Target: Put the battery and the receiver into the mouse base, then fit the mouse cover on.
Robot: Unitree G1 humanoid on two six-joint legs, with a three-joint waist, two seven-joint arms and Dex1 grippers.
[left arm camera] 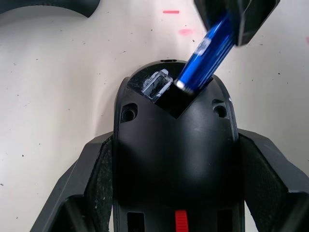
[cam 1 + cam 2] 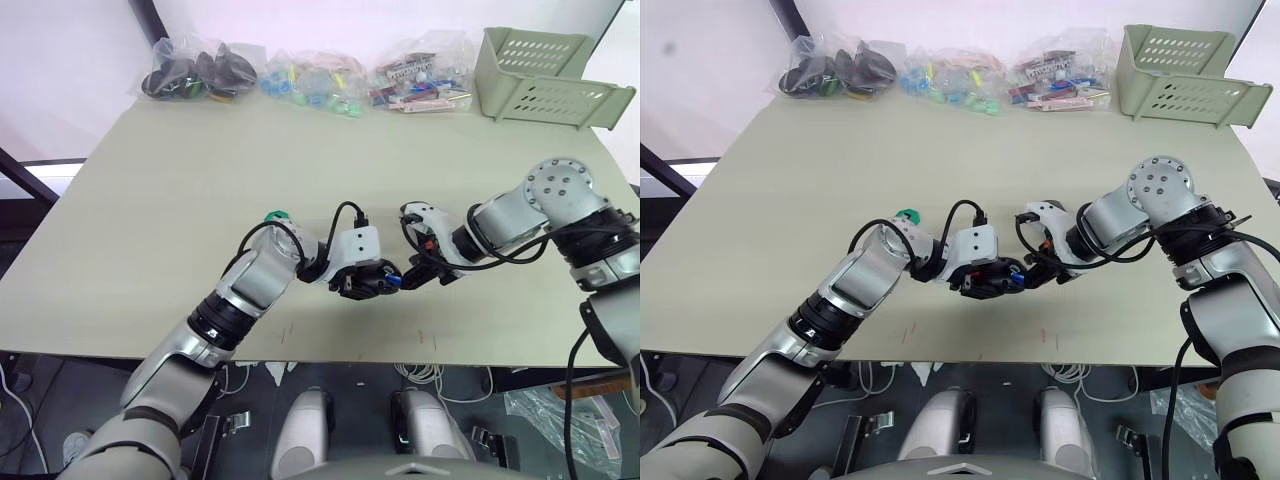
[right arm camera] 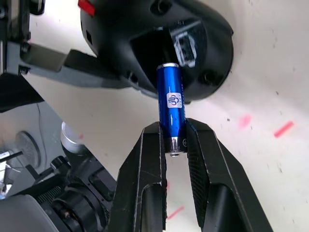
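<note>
My left gripper (image 2: 362, 284) is shut on the black mouse base (image 1: 176, 145), its pads (image 1: 104, 169) pressed to both sides, just above the table. The base's open bay faces my right gripper (image 3: 174, 133). That gripper is shut on the blue battery (image 3: 172, 101), pinching its rear end. The battery's front end (image 1: 193, 79) touches the bay's rim at a slant. Beside the bay, a small metal-rimmed rectangular piece (image 1: 155, 86) sits in a slot; it looks like the receiver. A black curved edge (image 1: 48, 4) lies on the table; I cannot tell if it is the mouse cover.
A green round disc (image 2: 277, 215) lies behind my left wrist. Bags of small parts (image 2: 310, 75) line the table's far edge, with a pale green basket (image 2: 545, 75) at the back right. Red marks (image 2: 425, 335) dot the table near its front edge.
</note>
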